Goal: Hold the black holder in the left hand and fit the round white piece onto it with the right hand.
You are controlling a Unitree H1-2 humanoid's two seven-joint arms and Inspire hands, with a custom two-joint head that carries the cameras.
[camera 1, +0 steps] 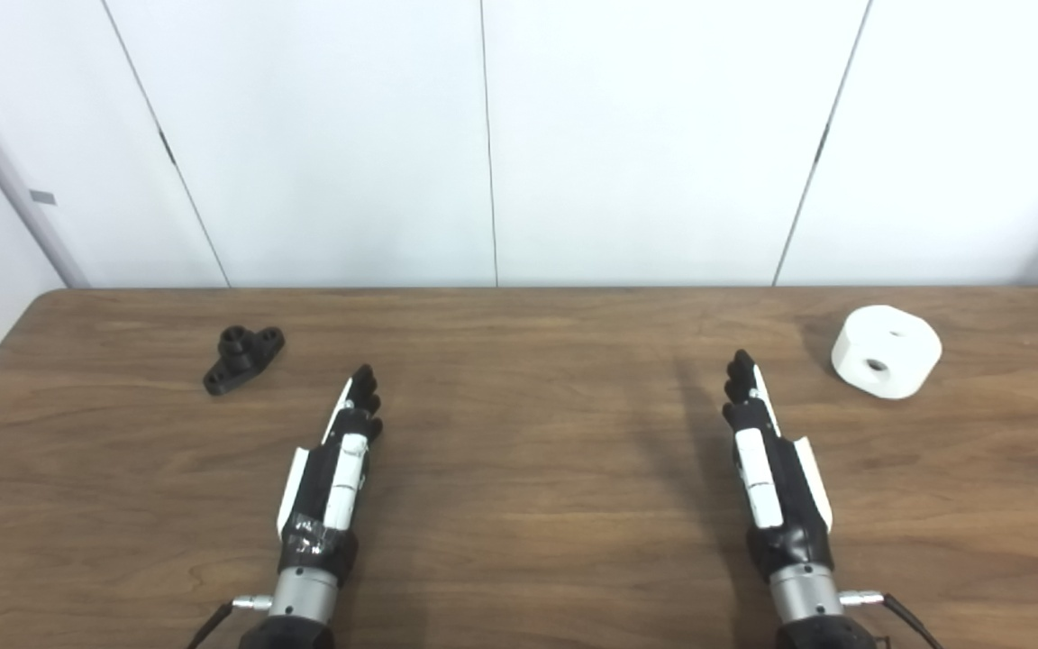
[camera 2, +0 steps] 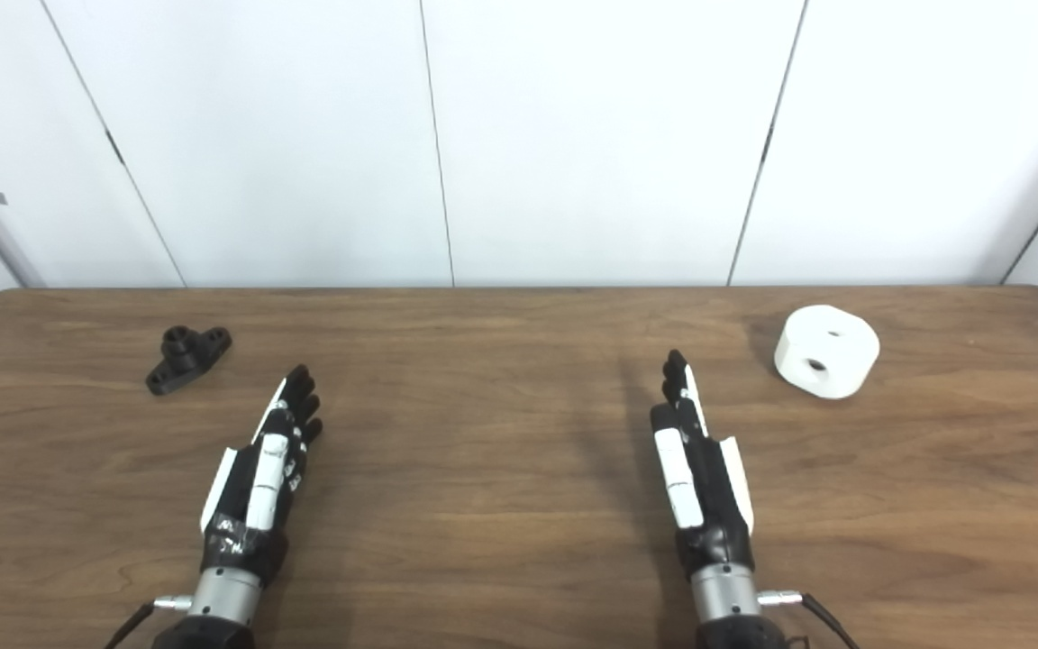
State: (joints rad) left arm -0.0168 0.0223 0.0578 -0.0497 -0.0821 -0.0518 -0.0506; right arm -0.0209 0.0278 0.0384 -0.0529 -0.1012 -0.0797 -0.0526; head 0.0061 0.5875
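Note:
The black holder [camera 1: 243, 359] lies on the wooden table [camera 1: 519, 433] at the far left; it is small, with holes in its top. The round white piece [camera 1: 887, 351] sits at the far right, with holes in its top and side. My left hand [camera 1: 339, 460] is open and empty, fingers stretched forward, a little right of and nearer than the holder. My right hand [camera 1: 767, 460] is open and empty, fingers stretched forward, left of and nearer than the white piece. Neither hand touches anything.
White wall panels [camera 1: 492, 135] rise behind the table's far edge. The table's left corner [camera 1: 41, 302] is rounded. Nothing else lies on the wood between the hands.

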